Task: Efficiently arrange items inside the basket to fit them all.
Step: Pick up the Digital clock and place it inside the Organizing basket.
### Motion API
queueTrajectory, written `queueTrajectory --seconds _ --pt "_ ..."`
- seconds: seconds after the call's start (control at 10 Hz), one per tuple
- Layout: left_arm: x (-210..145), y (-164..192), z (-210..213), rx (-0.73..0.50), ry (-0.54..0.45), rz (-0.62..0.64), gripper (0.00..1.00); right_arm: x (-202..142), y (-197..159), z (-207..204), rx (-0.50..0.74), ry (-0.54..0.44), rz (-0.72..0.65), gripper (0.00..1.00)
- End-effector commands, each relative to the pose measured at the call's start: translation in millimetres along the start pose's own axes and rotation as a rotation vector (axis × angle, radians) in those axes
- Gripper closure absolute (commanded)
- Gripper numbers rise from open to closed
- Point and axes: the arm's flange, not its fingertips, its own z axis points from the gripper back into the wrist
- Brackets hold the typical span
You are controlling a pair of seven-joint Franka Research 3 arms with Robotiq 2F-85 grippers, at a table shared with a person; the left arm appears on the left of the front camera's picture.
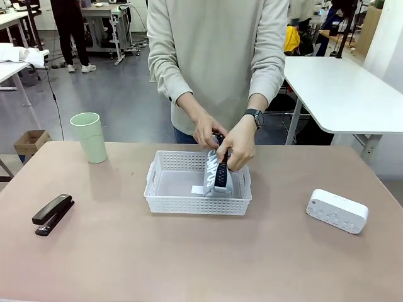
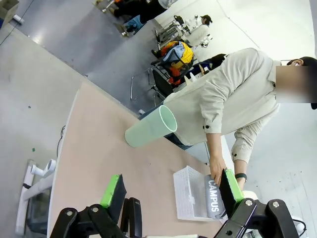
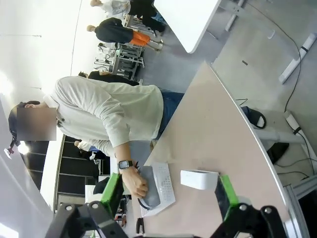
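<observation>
Closest to the lens, the left gripper [image 2: 171, 187] and the right gripper [image 3: 169, 191] both hang over the table with their green pads spread wide and nothing between them.

Across the table, the person grasps the grey CAMPUS pouch [image 1: 216, 171] with both hands: the watch-wearing hand [image 1: 238, 148] wraps its top edge from the side toward the white box, and the other hand [image 1: 204, 131] pinches it from the cup's side. The pouch stands on its long edge inside the white perforated basket [image 1: 189, 204], against the end nearest the white box [image 1: 337, 211]. The rest of the basket floor looks bare apart from a small pale label.

The arranging looks only just begun. One of four items is in the basket, and it is not yet let go. Three are left outside: the black stapler [image 1: 53, 214] lies well off the basket's left end toward the robot, the pale green cup [image 1: 89, 136] stands upright beyond that same end toward the person, and the white box sits well off the right end.

Counted: one basket, one pouch, one stapler, one cup, one box.
</observation>
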Motion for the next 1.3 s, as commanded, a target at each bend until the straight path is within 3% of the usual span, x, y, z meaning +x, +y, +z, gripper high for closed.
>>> queueTrajectory --seconds 0.0,1.2 --pt "1.0 -0.5 0.1 -0.008 -0.002 -0.013 0.0 -0.3 -1.2 9.0 0.023 -0.016 0.025 0.0" --pt "1.0 -0.5 0.1 -0.008 -0.002 -0.013 0.0 -0.3 -1.2 9.0 0.023 -0.016 0.025 0.0"
